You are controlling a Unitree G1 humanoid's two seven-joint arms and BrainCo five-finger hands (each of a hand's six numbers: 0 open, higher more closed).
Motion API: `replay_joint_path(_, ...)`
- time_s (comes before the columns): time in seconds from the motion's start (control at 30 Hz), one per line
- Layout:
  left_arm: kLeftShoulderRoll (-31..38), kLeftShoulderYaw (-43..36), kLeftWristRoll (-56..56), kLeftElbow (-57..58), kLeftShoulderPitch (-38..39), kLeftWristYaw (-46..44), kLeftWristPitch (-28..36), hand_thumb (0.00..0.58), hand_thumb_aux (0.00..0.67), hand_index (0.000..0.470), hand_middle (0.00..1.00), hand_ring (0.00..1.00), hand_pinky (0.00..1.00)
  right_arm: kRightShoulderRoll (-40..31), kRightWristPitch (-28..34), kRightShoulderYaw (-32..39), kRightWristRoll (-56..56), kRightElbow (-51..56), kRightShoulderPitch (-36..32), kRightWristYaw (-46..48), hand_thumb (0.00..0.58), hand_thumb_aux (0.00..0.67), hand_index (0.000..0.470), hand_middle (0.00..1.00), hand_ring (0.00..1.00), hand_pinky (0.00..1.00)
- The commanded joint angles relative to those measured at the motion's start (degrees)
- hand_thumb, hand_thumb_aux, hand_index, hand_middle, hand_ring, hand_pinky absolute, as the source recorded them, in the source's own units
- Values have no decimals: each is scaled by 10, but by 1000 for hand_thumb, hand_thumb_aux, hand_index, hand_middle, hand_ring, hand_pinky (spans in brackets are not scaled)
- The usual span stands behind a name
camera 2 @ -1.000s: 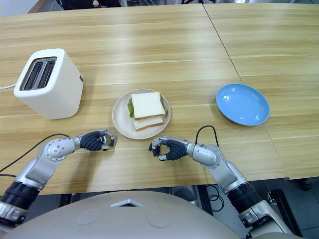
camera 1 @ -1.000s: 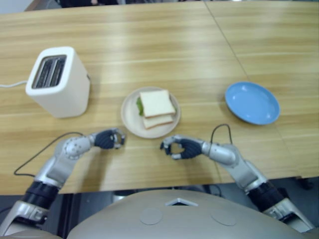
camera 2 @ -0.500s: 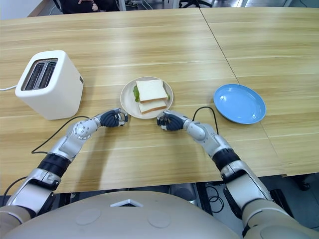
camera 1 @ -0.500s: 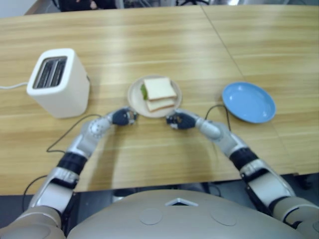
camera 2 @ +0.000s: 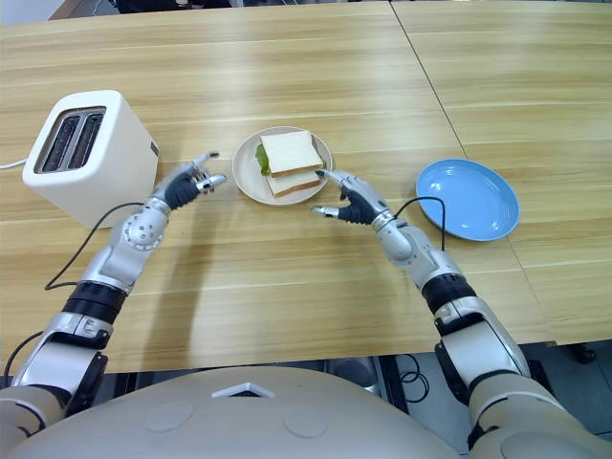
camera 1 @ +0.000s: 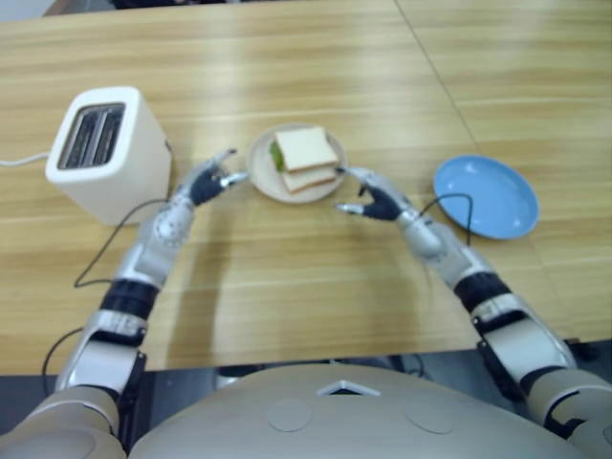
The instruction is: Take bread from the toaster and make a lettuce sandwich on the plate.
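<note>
The toaster (camera 2: 86,153) stood well left of the plate (camera 2: 249,184). Just left of the plate hung the left hand (camera 2: 185,185), fingers spread wide, holding nothing. On the plate lay the sandwich (camera 2: 290,153), two bread slices stacked, with lettuce (camera 2: 262,159) showing at their left edge. Just right of the plate, the right hand (camera 2: 356,204) was likewise spread and empty. A blue dish (camera 2: 467,199) lay farther right.
</note>
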Motion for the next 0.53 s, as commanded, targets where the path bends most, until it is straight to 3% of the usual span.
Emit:
replay_joint_path(0.03, -57, 56, -107, -44, 1, 8, -18, 0, 0, 0, 0, 0, 0, 38, 36, -54, 137, -66, 24, 61, 0, 0, 0, 0, 0, 0)
replay_joint_path(0.1, -86, 70, -151, -47, 0, -6, -22, 0, 0, 0, 0, 0, 0, 71, 65, -75, 211, -71, 27, 103, 0, 0, 0, 0, 0, 0)
replay_joint_path(0.27, -124, 84, -189, -8, -16, -6, -23, 0, 0, 0, 0, 0, 0, 123, 86, -105, 258, -53, 19, 139, 0, 0, 0, 0, 0, 0)
replay_joint_path(0.4, -142, 90, -225, 29, -28, -32, -7, 0, 0, 0, 0, 0, 0, 138, 70, -112, 226, -38, 8, 125, 0, 0, 0, 0, 0, 0)
replay_joint_path(0.53, -151, 102, -226, 25, -26, -13, -59, 0, 0, 0, 0, 0, 0, 154, 60, -121, 225, -17, -4, 127, 0, 0, 0, 0, 0, 0)
